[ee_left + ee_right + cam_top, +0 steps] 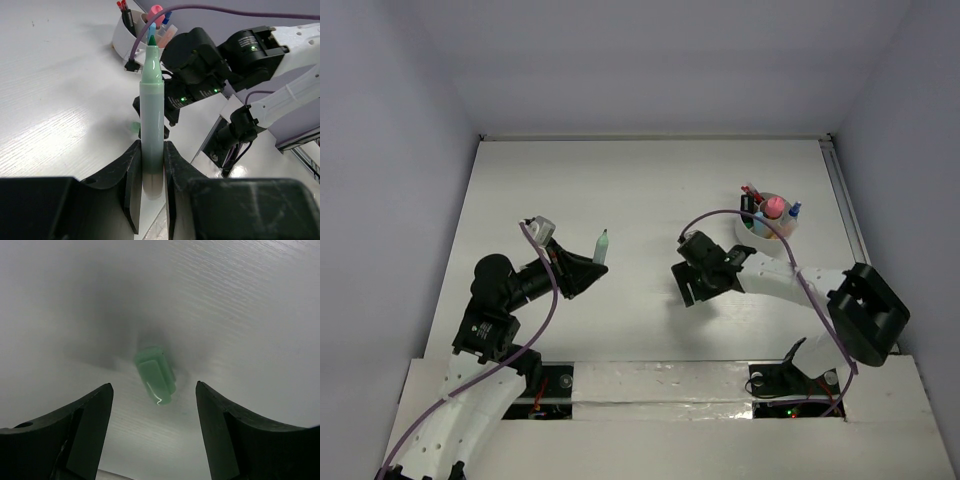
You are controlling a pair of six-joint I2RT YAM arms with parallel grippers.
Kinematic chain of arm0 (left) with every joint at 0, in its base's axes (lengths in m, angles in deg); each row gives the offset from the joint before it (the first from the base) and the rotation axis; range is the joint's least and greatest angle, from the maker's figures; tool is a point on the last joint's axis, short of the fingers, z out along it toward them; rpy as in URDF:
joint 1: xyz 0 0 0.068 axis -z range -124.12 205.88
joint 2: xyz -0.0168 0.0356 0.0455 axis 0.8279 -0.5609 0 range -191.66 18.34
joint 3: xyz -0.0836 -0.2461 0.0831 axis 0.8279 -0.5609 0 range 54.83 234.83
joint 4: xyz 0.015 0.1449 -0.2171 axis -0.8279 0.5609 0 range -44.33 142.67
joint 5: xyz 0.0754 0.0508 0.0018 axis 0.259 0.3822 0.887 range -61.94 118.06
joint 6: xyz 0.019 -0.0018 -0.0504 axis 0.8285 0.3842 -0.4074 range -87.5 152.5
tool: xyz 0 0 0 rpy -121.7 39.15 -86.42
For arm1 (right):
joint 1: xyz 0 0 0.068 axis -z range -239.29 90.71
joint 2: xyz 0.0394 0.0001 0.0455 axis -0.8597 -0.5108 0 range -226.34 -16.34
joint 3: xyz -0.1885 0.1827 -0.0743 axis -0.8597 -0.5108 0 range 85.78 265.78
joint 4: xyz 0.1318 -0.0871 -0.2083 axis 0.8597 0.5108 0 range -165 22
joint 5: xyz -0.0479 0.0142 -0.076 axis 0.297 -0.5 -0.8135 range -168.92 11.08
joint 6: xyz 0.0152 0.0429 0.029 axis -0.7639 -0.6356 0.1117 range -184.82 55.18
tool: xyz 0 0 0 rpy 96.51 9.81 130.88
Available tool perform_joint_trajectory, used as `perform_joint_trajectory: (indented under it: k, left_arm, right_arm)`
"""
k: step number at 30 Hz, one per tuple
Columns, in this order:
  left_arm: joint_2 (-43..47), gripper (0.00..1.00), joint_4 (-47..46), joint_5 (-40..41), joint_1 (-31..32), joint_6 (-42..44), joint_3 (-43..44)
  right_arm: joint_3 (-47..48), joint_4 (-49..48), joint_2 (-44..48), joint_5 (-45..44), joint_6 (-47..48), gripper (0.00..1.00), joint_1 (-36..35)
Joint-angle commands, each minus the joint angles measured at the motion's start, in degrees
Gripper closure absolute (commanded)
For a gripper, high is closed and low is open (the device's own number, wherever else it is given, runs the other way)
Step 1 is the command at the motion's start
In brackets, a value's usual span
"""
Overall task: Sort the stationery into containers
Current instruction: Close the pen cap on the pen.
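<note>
Jaws: L gripper [152, 147] pinches marker [151, 100]; R gripper [154, 386] straddles cap [155, 374], untouched.

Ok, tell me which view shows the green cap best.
Right wrist: the cap lies whole and close between the open jaws of the right gripper. Left wrist shows only a green sliver beside the marker. In the top view that gripper hides it.

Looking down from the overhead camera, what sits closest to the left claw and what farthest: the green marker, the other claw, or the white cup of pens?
1. green marker: clamped in the left gripper itself, tip pointing away from the arms.
2. right gripper: off to its right, around the middle.
3. cup: farthest, past the right gripper toward the far right.
</note>
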Motion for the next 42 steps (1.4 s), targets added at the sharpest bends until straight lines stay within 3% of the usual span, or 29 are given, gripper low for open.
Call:
perform_joint_trajectory:
  k: [1, 10, 17, 21, 24, 30, 35, 39, 40, 42]
  left_arm:
    - [0.5, 1.0, -2.9, -1.0, 0.2, 0.9, 0.8]
    - [0.5, 1.0, -3.3, -1.6, 0.2, 0.9, 0.6]
    - [0.0, 1.0, -3.5, -2.0, 0.2, 0.8, 0.6]
    - [0.1, 1.0, -3.7, -1.9, 0.2, 0.7, 0.5]
    - [-0.1, 1.0, -3.7, -1.9, 0.2, 1.0, 0.6]
    - [-0.4, 1.0, -3.3, -0.4, 0.2, 1.1, 0.9]
    - [-0.9, 1.0, -3.4, 2.3, 0.2, 2.1, 1.7]
    - [-1.8, 1.0, 0.1, 8.8, 0.2, 5.1, 4.7]
    - [-1.0, 1.0, 1.9, 12.4, 0.2, 5.5, 4.8]
    - [0.0, 1.0, 2.4, 14.4, 0.2, 5.6, 4.6]
  right_arm:
    - [2.5, -1.6, -2.7, 1.0, 1.7, 0.28, 1.1]
    - [2.7, -4.3, -7.7, 2.3, 3.7, 0.49, 2.3]
    - [3.6, -3.9, -9.3, 1.4, 4.4, 0.52, 2.3]
    - [3.8, -4.0, -8.6, 0.9, 4.3, 0.89, 2.8]
    - [4.8, -5.0, -5.0, 0.3, 4.2, 0.96, 2.8]
    - [10.4, -11.3, 5.5, 0.9, 1.3, 1.0, 2.8]
    - [12.2, -26.7, 14.1, 3.1, -5.3, 1.0, 1.8]
    - [15.1, -34.5, 14.3, 2.6, -11.4, 1.0, 1.1]
    - [17.3, -40.3, 12.1, 0.3, -16.4, 1.0, -1.5]
    - [17.7, -41.7, 10.1, -0.9, -17.8, 1.0, -2.4]
